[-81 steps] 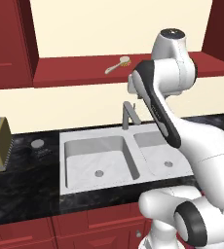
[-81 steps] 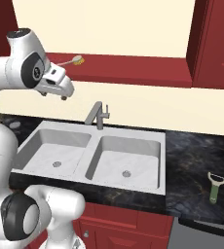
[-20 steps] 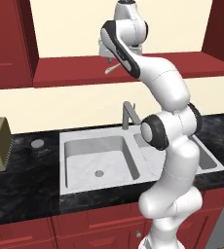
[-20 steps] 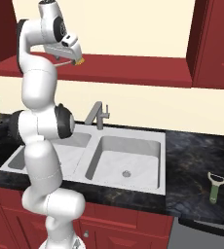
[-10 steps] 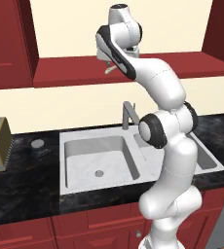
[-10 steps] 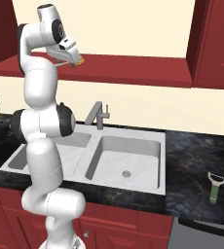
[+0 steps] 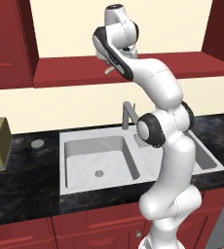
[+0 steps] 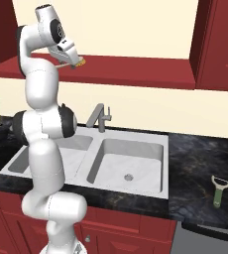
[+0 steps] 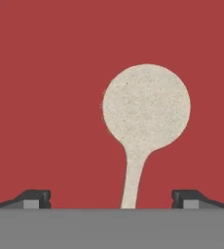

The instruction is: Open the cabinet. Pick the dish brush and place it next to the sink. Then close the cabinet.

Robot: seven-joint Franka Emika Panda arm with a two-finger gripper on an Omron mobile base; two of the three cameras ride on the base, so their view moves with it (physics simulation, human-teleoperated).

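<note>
On the cabinet (image 7: 192, 68) floor, near its front edge, lies the brush (image 9: 142, 121). Its round head points away from the gripper (image 9: 111, 198). The gripper is open, one fingertip (image 9: 33, 198) on each side of the handle, not touching it. Below is the sink (image 8: 136, 154) in the black counter (image 8: 200, 163).

Dish brush (image 9: 144, 116) flat on cabinet (image 9: 46, 97) floor.
</note>
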